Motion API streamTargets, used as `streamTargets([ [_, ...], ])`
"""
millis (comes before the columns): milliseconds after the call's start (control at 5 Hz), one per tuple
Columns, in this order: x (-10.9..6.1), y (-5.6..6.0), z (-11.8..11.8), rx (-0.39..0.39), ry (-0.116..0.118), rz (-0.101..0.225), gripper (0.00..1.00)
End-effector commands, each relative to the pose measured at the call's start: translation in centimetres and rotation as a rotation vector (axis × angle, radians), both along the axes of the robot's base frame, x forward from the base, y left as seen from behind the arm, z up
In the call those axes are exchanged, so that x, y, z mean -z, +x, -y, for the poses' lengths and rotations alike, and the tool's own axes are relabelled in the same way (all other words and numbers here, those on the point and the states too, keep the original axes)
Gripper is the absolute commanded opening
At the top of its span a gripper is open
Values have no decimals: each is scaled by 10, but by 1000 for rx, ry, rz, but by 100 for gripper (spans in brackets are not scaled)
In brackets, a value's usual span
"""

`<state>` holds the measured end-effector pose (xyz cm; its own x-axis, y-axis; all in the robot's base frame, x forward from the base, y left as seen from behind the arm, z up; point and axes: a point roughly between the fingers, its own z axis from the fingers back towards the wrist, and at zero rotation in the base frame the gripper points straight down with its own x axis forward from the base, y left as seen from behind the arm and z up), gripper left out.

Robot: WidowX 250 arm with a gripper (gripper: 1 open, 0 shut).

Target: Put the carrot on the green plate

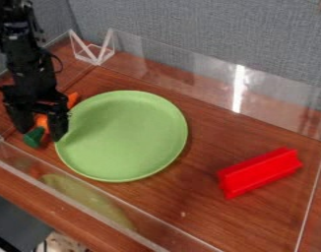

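gripper [35,122] hanging wide open, holding nothing | straddling carrot [47,122] for pickup | plate [124,135] waiting just beside, bare

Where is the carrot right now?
The carrot lies on the wooden table at the far left of the camera view, just off the green plate's left rim. The open gripper stands right over it.
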<state>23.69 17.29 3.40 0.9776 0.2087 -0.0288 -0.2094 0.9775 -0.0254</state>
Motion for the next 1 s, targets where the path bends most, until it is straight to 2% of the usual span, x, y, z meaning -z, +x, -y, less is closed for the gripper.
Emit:
streamTargets([
  [0,-1,8,-15,-87,24,28,0],
  [400,3,8,-11,-127,38,16,0],
  [800,10,22,-18,-112,44,1,0],
])
